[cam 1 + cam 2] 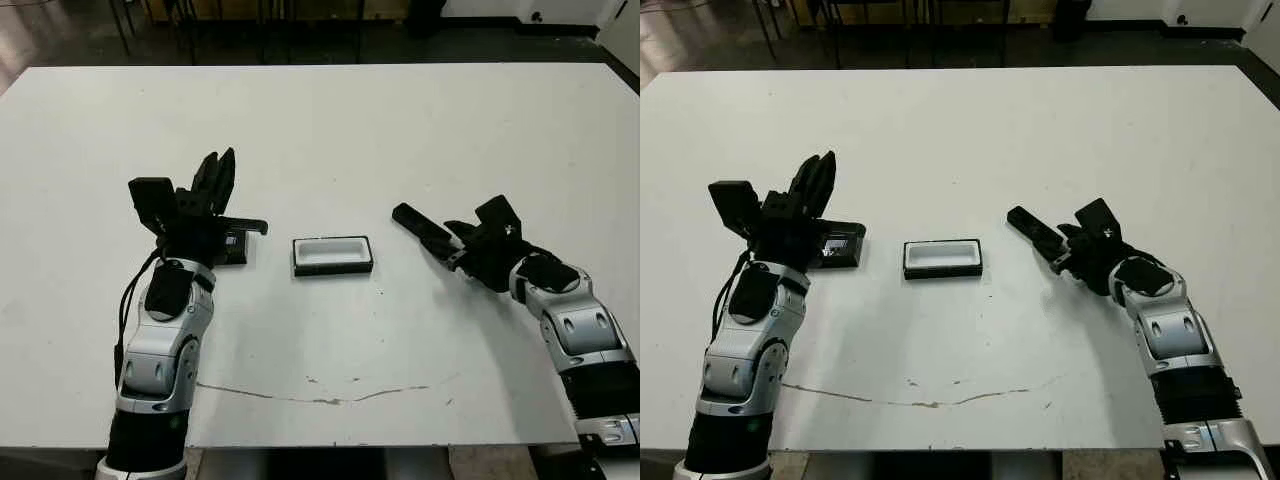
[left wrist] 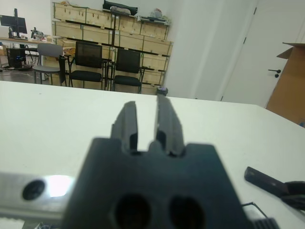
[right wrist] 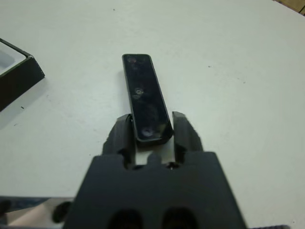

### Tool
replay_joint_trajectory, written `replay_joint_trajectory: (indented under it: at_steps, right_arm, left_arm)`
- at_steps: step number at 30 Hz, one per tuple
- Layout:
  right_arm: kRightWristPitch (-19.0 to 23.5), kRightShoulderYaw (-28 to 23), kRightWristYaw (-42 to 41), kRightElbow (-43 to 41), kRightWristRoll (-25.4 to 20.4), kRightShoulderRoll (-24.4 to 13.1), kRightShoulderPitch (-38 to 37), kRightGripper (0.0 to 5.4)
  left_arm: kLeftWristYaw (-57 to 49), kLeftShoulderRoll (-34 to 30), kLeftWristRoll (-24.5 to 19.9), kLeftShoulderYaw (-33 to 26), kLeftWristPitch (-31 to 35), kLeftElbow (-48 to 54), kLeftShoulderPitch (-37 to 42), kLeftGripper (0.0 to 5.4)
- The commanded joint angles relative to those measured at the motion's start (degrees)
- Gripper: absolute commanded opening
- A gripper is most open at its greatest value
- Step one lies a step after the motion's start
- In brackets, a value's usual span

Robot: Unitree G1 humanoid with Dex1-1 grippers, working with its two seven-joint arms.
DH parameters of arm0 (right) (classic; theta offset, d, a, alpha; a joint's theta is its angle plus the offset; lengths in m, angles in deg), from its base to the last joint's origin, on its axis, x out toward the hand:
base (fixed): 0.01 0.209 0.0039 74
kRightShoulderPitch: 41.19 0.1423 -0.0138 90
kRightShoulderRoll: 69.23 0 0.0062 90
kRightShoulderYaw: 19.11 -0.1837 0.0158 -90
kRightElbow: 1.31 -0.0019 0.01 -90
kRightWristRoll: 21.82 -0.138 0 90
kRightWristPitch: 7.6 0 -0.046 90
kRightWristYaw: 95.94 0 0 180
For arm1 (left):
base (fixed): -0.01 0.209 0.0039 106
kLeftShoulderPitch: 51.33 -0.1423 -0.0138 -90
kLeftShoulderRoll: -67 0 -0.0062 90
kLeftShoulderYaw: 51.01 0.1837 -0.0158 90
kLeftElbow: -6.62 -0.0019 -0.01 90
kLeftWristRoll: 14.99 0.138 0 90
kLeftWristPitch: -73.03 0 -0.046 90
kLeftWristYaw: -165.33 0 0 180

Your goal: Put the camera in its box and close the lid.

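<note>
While the camera [image 3: 145, 98] sits pinched at one end in the right gripper [image 3: 151, 131], the box [image 1: 332, 255] lies open at counter centre.

Because it is a slim, rigid bar with a glossy face, the camera looks light but likely slippery, and held by one end it could pivot; a hold nearer its middle across the narrow sides would seem steadier. It juts toward ten o'clock from the right gripper, low over the counter [image 1: 400, 130]; contact with the surface cannot be told. The white-lined box is at nine o'clock from it, apart. Beyond the box, at its nine o'clock, the lid [image 1: 838, 247] lies flat beside the left gripper [image 2: 147, 121], whose fingers stand slightly parted, holding nothing.
</note>
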Motion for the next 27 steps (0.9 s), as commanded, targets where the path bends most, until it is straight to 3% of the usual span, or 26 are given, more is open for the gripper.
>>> replay_joint_trajectory:
  at_steps: [1, 8, 15, 17, 21, 27]
  right_arm:
    - [4.0, 0.2, -3.1, 1.1, -1.5, -0.6, 0.9, 0.1]
    - [11.9, 0.2, -10.5, 4.9, -5.3, -1.9, 5.4, 0.01]
    - [11.2, -3.8, -14.4, 4.1, -9.3, -3.3, 7.5, 0.01]
    - [9.0, -5.6, -17.0, 4.6, -11.3, -3.9, 8.9, 0.01]
    - [10.0, -7.4, -19.9, 4.9, -14.2, -5.1, 12.9, 0.01]
    - [7.1, -5.4, -26.2, 6.8, -14.6, -5.8, 19.0, 0.01]
  left_arm:
    - [0.0, -0.3, 0.1, -0.2, 0.5, -0.6, -1.0, 0.0]
    - [0.0, -0.4, -0.2, -0.3, 0.9, -0.3, -1.0, 0.0]
    - [0.0, -0.6, 0.1, -0.3, 0.9, -0.2, -1.2, 0.0]
    - [0.1, -0.6, -0.2, -0.4, 0.9, -0.2, -1.1, 0.0]
    - [0.0, -0.5, -0.1, -0.4, 0.9, -0.3, -1.1, 0.0]
    - [0.0, -0.5, -0.1, -0.2, 0.7, -0.2, -1.3, 0.0]
